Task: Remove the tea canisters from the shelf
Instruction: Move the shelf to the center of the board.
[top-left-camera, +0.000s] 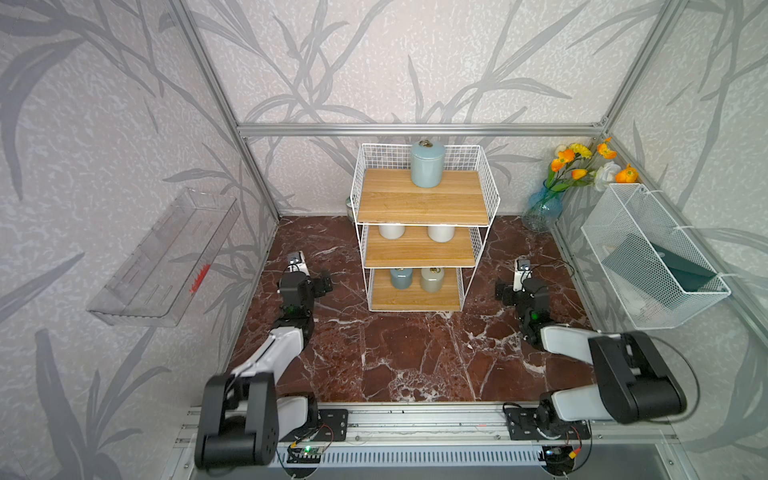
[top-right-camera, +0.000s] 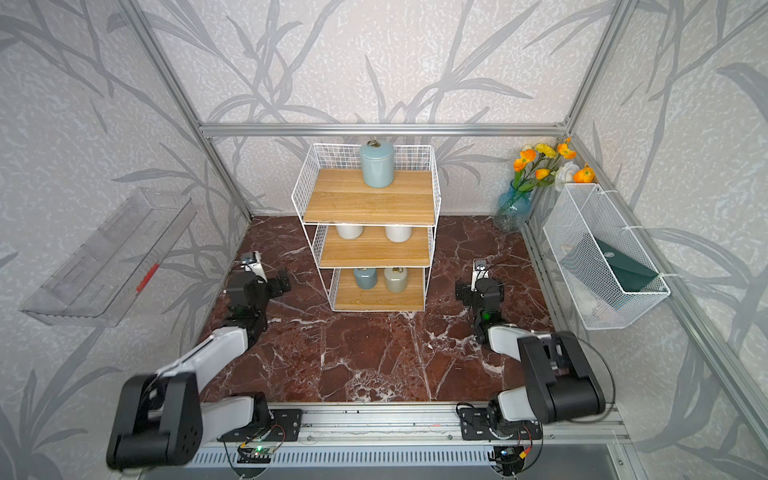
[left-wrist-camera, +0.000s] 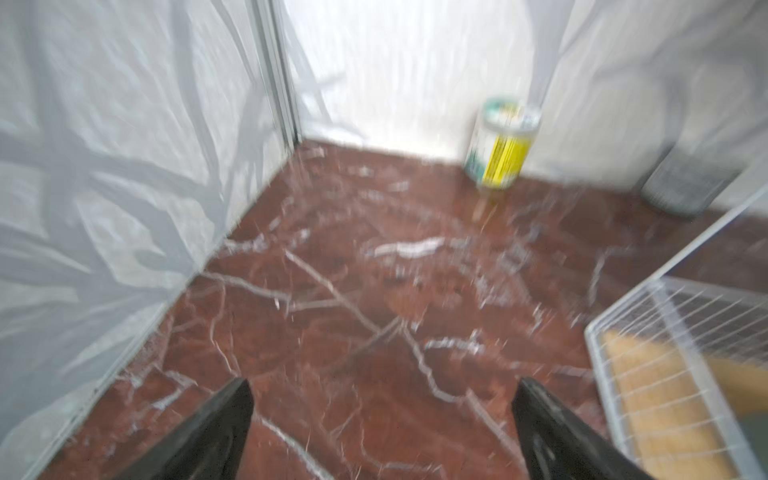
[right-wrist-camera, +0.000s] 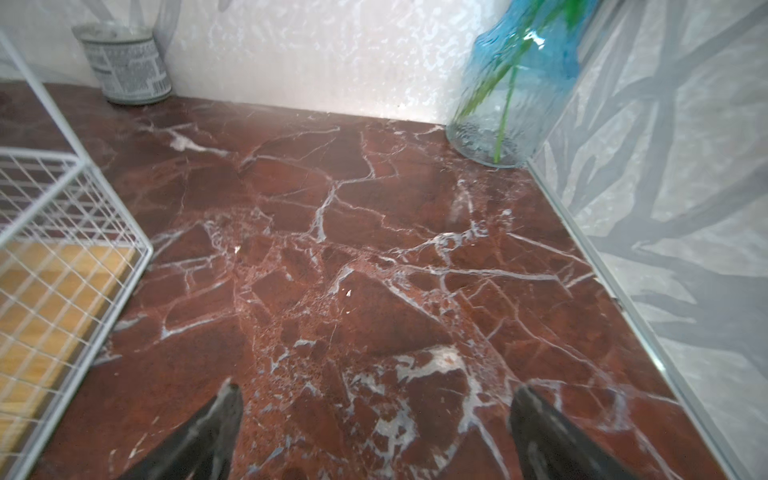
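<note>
**A:** Start with the arms. What are they doing?

**B:** Both sit low, one on each side of the shelf's front. The left gripper (left-wrist-camera: 383, 384) has its jaws spread wide over bare marble and holds nothing. The right gripper (right-wrist-camera: 378, 386) is the same, spread and empty. I read this as a ready pose, since either arm can swing in toward the open front of the shelf (top-left-camera: 419, 203).

**A:** And the tea canisters?

**B:** All five are on the boards, and none is out yet. On the bottom board, nearest us, the lower blue-grey canister (top-left-camera: 401, 278) stands just beside the beige canister (top-left-camera: 432, 279). On the middle board the left off-white canister (top-left-camera: 391, 230) and the right off-white canister (top-left-camera: 440, 232) stand apart, and the top board hides their lids. The upper blue-grey canister (top-left-camera: 427, 166) stands alone at the rear of the top board, close to the wire rail.

**A:** Why does that placement matter?

**B:** Wire grid closes the sides and back, so I think each canister has to come out through the front.

**A:** What about the surface and the room?

**B:** The marble surface (top-left-camera: 407, 353) is dark red with white veins. Against the back wall stand a small tin (left-wrist-camera: 500, 143) and a grey pot (right-wrist-camera: 124, 64). That wrist view is blurred, so the tin's label may be green and yellow, but I can't read it. A blue glass vase (top-left-camera: 542, 210) of flowers fills the far right corner. The walls have leaf-patterned paper, with a clear tray (top-left-camera: 166, 257) on the left wall and a mesh basket (top-left-camera: 656, 257) on the right.
</note>
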